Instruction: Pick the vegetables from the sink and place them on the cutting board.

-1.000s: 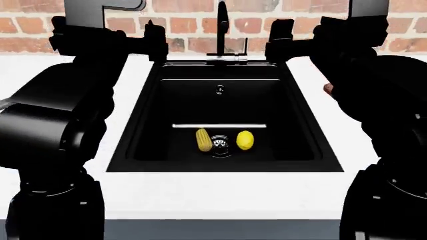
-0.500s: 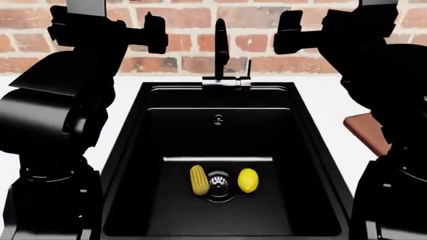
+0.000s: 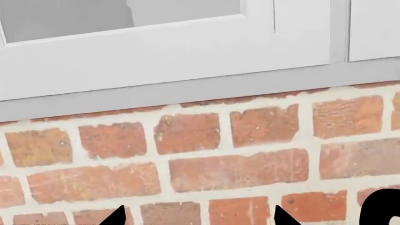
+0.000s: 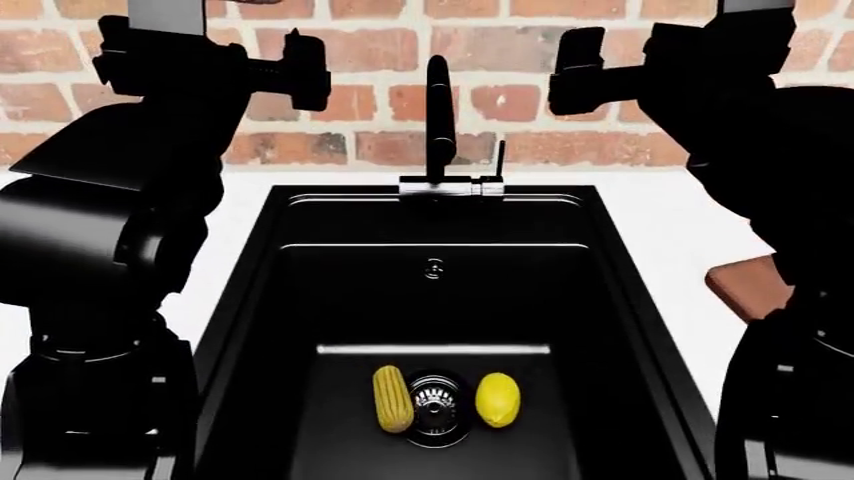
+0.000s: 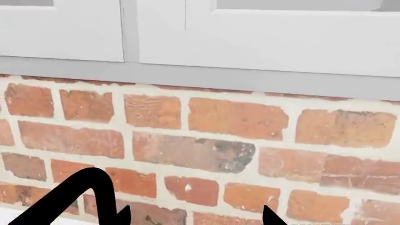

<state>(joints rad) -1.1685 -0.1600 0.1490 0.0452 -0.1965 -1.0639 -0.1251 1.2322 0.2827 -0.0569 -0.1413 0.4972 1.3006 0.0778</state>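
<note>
Both vegetables lie in the sink, so nothing is done yet and you have two picks and two placings left; the corn sits just beside the drain on the left arm's side, the lemon just beside it on the right arm's side; the board shows only a corner at the counter's right edge, bare where visible; your left gripper and right gripper hang high before the brick wall, grasping nothing, fingertips apart.
</note>
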